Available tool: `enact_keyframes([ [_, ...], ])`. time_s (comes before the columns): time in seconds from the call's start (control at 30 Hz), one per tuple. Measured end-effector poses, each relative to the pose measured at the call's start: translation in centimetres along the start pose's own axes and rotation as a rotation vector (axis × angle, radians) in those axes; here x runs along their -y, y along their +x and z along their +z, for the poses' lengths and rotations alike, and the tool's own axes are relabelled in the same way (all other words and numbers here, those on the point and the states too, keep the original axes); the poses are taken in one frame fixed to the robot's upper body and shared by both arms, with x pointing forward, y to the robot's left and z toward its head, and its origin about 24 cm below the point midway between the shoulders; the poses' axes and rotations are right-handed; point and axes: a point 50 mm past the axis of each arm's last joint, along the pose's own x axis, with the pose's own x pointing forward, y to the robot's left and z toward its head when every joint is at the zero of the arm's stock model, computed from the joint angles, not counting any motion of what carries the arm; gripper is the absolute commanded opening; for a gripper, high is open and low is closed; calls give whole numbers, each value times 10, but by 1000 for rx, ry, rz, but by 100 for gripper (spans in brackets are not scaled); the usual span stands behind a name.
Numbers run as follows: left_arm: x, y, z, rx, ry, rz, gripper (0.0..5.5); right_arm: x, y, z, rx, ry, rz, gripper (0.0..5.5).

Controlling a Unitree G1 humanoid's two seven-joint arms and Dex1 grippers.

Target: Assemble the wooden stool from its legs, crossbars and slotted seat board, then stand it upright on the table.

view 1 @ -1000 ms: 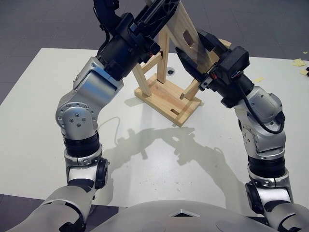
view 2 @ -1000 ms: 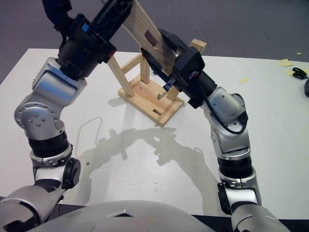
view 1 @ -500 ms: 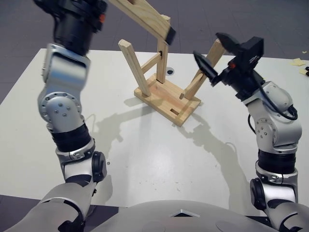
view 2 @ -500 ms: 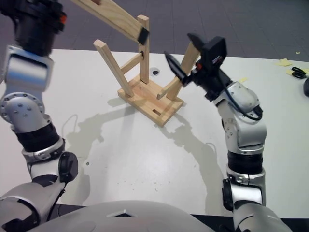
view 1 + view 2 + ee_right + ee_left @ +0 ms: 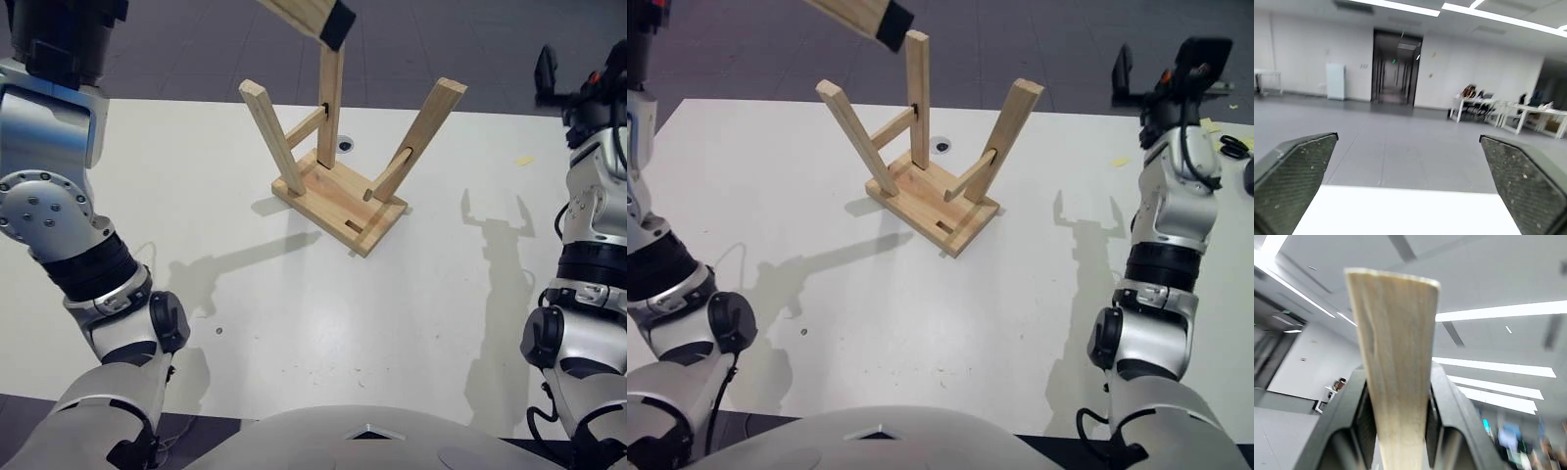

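Note:
The partly built stool lies upside down on the white table: its slotted seat board is flat, with three legs sticking up and crossbars between them. High above its far side, my left gripper is shut on a loose wooden leg. The end of that leg hangs just over the tip of the middle leg. My right gripper is open and empty, raised at the table's far right, well clear of the stool.
A small dark hole in the table sits just behind the stool. Yellow scraps and a dark tool lie at the far right. A thin cable runs along the left. The near half of the table is bare.
My left arm has swung up and to the left, carrying the loose leg away from the stool. My right gripper has pulled back from the stool, to the right, opening wide.

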Motion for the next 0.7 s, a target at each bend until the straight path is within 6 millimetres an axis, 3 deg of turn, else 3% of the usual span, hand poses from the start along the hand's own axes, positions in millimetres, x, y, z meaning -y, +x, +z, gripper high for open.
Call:
enact_keyframes([
  [0.07,8,-1,-8,-120,60,-72,105,-8,-8,-12,-37,12,55,540],
  [0.17,4,-14,-27,-269,68,-85,105,-17,-18,-26,-77,34,92,540],
  [0.33,-1,-25,-30,-333,74,-79,105,-32,-28,-40,-97,79,117,540],
  [0.47,-9,-23,-34,-359,116,-39,105,-48,-22,-54,-105,91,102,540],
  [0.57,-17,-16,-40,-380,195,12,105,-59,-11,-54,-84,107,108,540],
  [0.7,-27,-11,-52,-334,261,121,105,-84,3,-42,-72,105,312,540],
])
